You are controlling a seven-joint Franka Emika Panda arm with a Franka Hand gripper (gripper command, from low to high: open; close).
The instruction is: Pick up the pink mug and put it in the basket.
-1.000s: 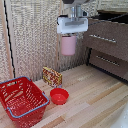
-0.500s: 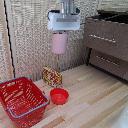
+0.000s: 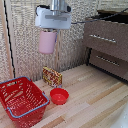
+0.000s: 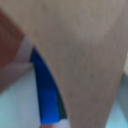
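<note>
Tool (image 3: 48, 31) gripped the pink mug (image 3: 47, 42), holding it upright high above the counter (image 3: 95, 102), w/ mug hanging over the patterned box (image 3: 52, 76). Basket (image 3: 22, 98) sat at counter's near corner on the exterior view's left, red bowl (image 3: 59, 95) just beside it. Wrist view: blurred mug (image 4: 85, 60) against blue fingertip (image 4: 46, 92).

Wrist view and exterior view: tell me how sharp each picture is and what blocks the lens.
Wrist view: badly out of focus, the pink mug fills nearly the whole frame, with one blue fingertip smeared beside it. Exterior view: soft and low in detail but readable, the pincer holding the mug high above the wooden floor, nothing blocking.
</note>
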